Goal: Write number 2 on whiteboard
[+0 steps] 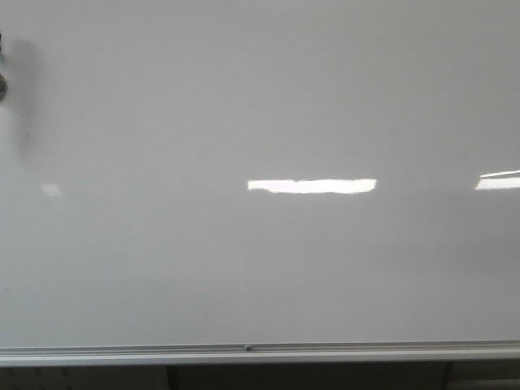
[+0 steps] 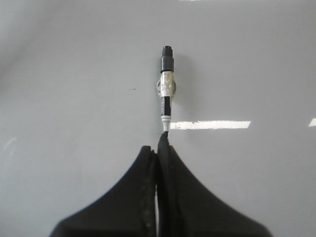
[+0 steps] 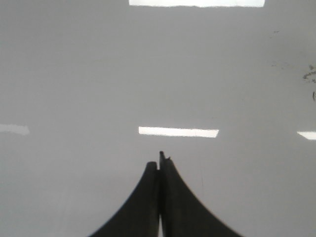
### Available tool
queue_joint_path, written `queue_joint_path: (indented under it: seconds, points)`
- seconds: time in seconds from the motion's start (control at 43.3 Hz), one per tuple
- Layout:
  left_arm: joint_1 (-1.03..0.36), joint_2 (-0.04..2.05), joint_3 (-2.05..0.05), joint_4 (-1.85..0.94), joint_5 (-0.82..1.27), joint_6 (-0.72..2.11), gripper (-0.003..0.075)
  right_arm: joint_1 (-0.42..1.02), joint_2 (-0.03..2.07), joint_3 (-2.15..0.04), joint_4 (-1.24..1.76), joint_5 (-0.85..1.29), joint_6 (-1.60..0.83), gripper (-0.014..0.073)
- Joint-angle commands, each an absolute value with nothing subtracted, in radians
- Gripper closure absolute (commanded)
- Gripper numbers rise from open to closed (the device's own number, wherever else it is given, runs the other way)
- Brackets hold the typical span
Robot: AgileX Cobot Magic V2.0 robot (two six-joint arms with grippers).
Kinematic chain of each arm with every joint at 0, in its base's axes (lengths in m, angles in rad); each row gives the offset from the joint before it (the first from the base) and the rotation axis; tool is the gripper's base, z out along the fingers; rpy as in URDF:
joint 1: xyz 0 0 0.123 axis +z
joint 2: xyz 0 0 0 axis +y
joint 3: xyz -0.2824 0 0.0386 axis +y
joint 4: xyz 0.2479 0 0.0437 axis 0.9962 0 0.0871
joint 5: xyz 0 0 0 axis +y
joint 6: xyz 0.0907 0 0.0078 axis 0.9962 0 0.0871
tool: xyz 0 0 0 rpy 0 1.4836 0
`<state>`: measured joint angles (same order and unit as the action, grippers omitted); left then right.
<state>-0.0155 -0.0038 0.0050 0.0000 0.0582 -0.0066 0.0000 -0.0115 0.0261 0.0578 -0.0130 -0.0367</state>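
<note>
- The number 2 is not showing on the whiteboard [image 1: 260, 106] in any view; the front view is showing only a bare glossy surface, so I judge the writing is not yet begun.
- In the left wrist view a marker [image 2: 167, 86] is upright against the board beyond the left gripper [image 2: 157, 150], toward the upper centre of the frame, its long axis running up the picture.
- The left gripper is closed and empty, with the marker's dark end pointing up along the board.
- The right gripper [image 3: 159, 165] is pressed together and holding nothing, and the left arm is the one placed to take the marker.
- Small dark smudges [image 3: 310, 74] are lying at the right edge of the right wrist view, too faint to read.
- In the front view a blurred dark shape [image 1: 2, 81] is cut off at the upper left; the silver rail [image 1: 260, 354] is running along the bottom.
</note>
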Motion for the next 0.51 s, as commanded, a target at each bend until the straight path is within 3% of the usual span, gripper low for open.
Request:
queue_joint_path:
  seconds: [0.0,0.208,0.485]
  points:
    - [-0.022,-0.03,0.039,0.0,-0.079,-0.008,0.0741,-0.007,-0.028,0.022,0.059,-0.095,-0.037,0.0661]
    - [-0.022,-0.03,-0.03,0.0,-0.123,-0.01,0.0741,-0.006,-0.028,-0.047,0.082,0.025,-0.037,0.0661]
    - [-0.022,0.05,-0.317,0.0,0.117,-0.01,0.0741,-0.006,0.038,-0.29,0.082,0.213,-0.038,0.0661]
